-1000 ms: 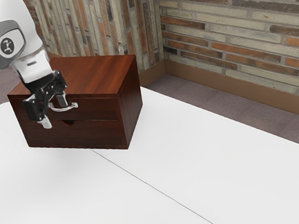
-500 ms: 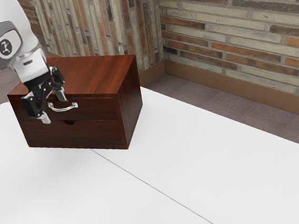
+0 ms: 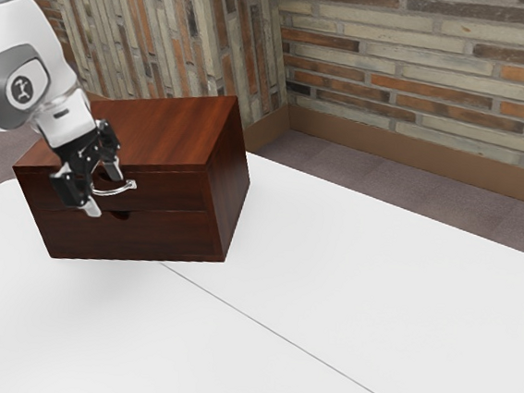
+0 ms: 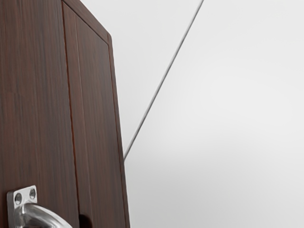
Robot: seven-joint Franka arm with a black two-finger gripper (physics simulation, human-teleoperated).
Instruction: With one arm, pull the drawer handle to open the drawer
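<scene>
A dark wooden cabinet (image 3: pixel 169 146) stands on the white table (image 3: pixel 346 288) at the exterior view's left. Its upper drawer front (image 3: pixel 165 192) sits flush with the body and carries a curved silver handle (image 3: pixel 117 185). My gripper (image 3: pixel 98 189) is at the handle's left end, open, with one finger above the bar and one below it. I cannot tell whether the fingers touch the handle. In the wrist view the drawer front (image 4: pixel 42 104) is close under the hand, with the handle's screwed mounting plate (image 4: pixel 21 197) and part of the handle (image 4: pixel 40 219).
A thin seam (image 3: pixel 302 354) runs across the white table in front of the cabinet. Brick walls (image 3: pixel 424 54) and a grey floor (image 3: pixel 411 188) lie behind. The lower drawer front (image 3: pixel 147 232) has a small dark notch.
My hand has turned and shifted slightly right, closer onto the handle's left end. The drawer front has not moved.
</scene>
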